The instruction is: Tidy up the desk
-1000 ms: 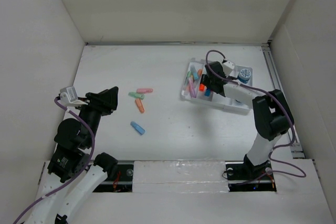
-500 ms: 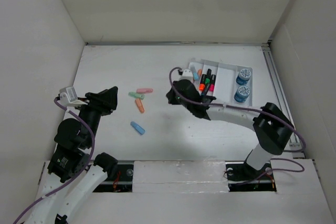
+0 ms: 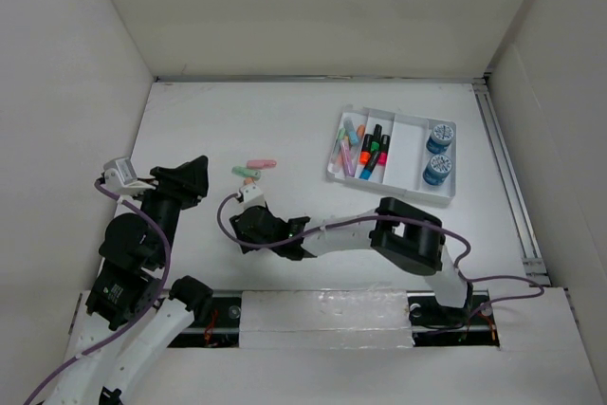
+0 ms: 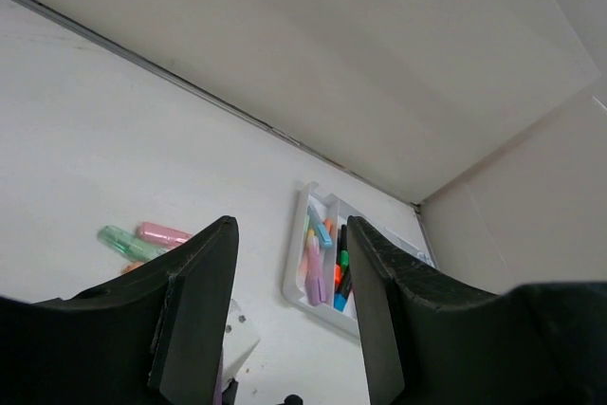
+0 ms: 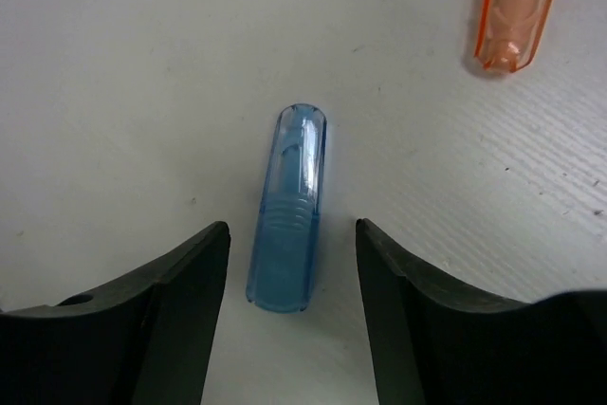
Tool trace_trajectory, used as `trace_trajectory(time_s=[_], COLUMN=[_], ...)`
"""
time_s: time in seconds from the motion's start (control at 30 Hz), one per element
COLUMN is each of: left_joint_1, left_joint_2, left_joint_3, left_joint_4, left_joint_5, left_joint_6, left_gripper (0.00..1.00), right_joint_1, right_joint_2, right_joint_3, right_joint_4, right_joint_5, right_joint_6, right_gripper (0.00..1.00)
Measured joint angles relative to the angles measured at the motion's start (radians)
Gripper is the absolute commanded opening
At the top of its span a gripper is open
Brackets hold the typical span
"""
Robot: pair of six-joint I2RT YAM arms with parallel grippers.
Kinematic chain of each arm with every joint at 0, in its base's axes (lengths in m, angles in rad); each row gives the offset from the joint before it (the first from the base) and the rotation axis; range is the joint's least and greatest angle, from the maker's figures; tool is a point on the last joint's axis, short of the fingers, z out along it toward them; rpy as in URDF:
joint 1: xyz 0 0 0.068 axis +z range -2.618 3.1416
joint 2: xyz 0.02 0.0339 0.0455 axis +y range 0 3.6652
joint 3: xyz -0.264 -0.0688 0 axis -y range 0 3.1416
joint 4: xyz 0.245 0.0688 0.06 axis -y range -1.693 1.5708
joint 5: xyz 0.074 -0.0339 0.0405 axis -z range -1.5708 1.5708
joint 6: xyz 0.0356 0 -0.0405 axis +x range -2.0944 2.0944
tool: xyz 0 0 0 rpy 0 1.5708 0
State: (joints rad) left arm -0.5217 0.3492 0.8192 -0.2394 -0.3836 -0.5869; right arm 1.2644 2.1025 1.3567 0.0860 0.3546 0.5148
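Observation:
On the white desk [image 3: 313, 111] lie a pink cap [image 3: 261, 164] and a green cap [image 3: 245, 173]. My right gripper [image 3: 248, 227] reaches far left and hovers low there; it hides the blue cap in the top view. In the right wrist view the gripper [image 5: 292, 234] is open, its fingers either side of the blue cap [image 5: 287, 206] without touching it. An orange cap [image 5: 517, 7] lies beyond. My left gripper [image 3: 190, 177] is open and empty, raised at the left; it also shows in the left wrist view [image 4: 291, 225].
A white compartmented tray [image 3: 334, 173] at the back right holds several markers and caps and two blue rolls [image 3: 441, 135]. The tray [image 4: 292, 277], the pink cap [image 4: 163, 232] and the green cap [image 4: 128, 244] show in the left wrist view. White walls border the desk.
My right arm has swung from the tray across the desk to the left and come down over the blue cap. The left arm has barely moved.

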Motion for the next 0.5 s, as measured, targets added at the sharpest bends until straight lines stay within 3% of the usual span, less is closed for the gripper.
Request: trace_trajectory(time_s=[0.17,0.4,0.5], left_joint_1=[0.0,0.0,0.0], left_joint_2=[0.0,0.0,0.0], left_joint_3=[0.0,0.0,0.0], left_joint_4=[-0.01,-0.012,-0.012], left_joint_5=[-0.016,-0.017,-0.017], left_joint_6=[-0.005,-0.006,-0.006], left_gripper=[0.46,0.46,0.46], right_joint_1=[0.001,0.035,0.042], right_joint_2=[0.024,0.066,0.066], right_joint_3=[0.054,0.084,0.083], right_joint_4=[-0.039,-0.088,-0.098], right_joint_5=[0.091,0.237,0.253], right_joint_6=[0.0,-0.003,-0.002], right_gripper=[0.51,0.56,0.42])
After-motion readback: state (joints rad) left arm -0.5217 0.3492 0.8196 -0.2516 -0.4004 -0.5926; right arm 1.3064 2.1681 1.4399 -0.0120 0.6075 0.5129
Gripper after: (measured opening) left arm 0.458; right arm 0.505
